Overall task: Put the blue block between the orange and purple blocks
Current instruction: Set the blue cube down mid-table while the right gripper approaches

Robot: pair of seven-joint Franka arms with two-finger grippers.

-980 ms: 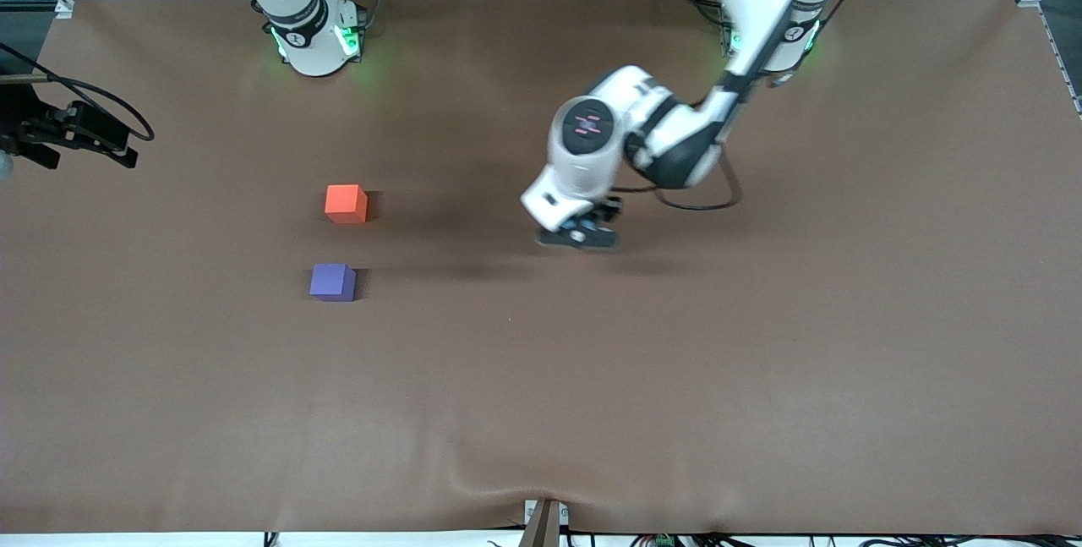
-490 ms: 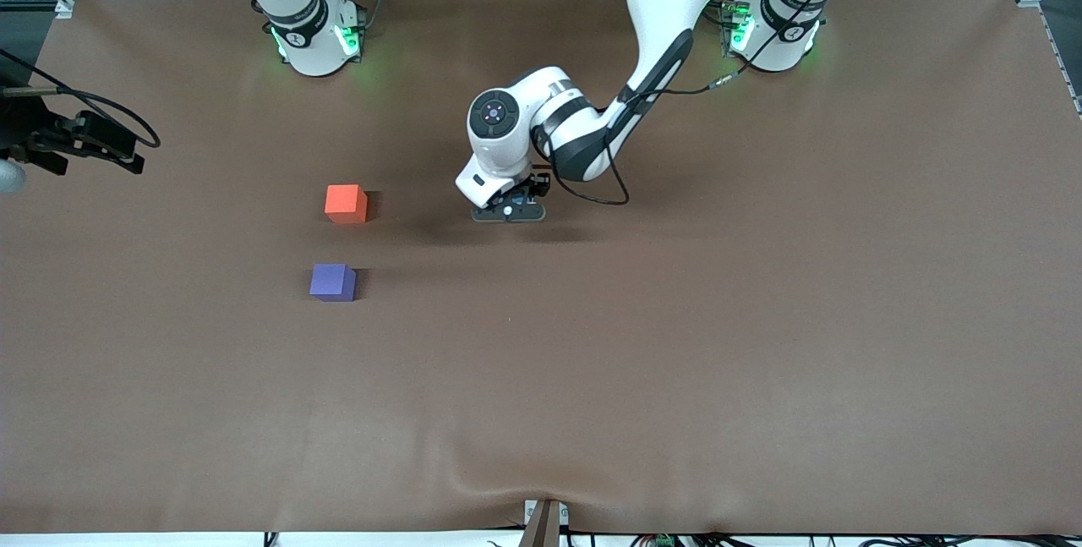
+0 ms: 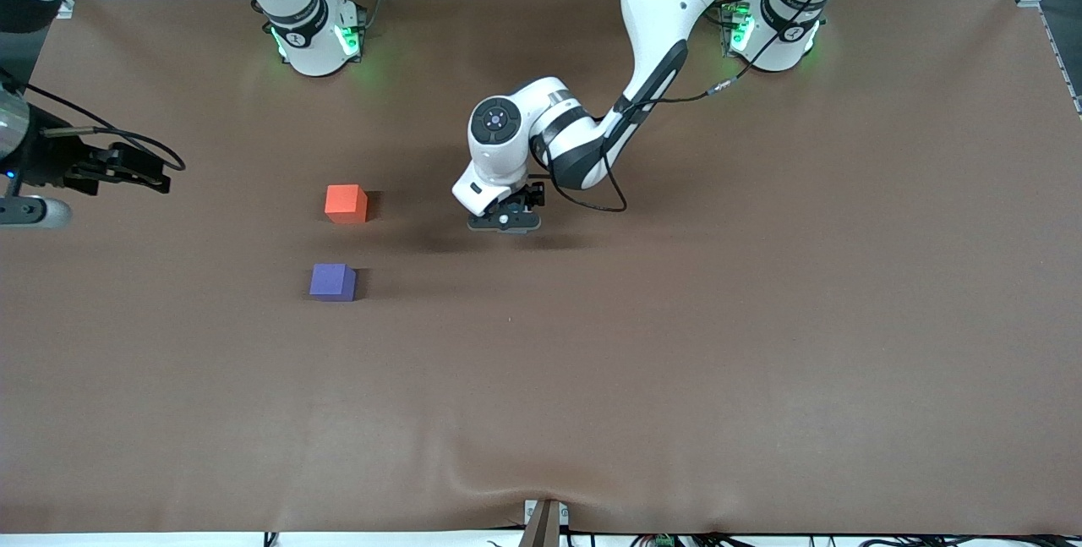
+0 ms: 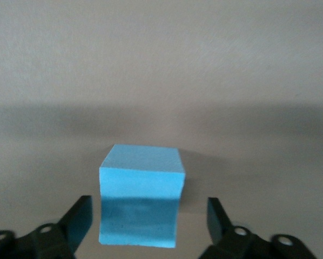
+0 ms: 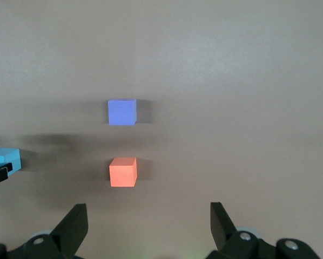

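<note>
The blue block point(image 4: 141, 194) is hidden under the left hand in the front view. In the left wrist view it stands on the table between the fingers of my left gripper point(image 4: 148, 210), with a gap at each side. That gripper point(image 3: 505, 221) is open, low over the table's middle. The orange block point(image 3: 346, 203) and the purple block point(image 3: 332, 281) stand toward the right arm's end, the purple one nearer the front camera, with a gap between them. My right gripper point(image 5: 148, 211) is open and empty, raised at the right arm's end point(image 3: 148, 175). Its view shows the orange block point(image 5: 123, 171), the purple block point(image 5: 122, 112) and the blue block point(image 5: 5, 161).
The brown table cover point(image 3: 676, 361) is bare apart from the blocks. The arm bases point(image 3: 313, 40) stand along the table's edge farthest from the front camera. A small bracket point(image 3: 545, 522) sits at the nearest edge.
My left gripper has moved toward the right arm's end of the table, closer to the orange and purple blocks. My right gripper has come a little further into view.
</note>
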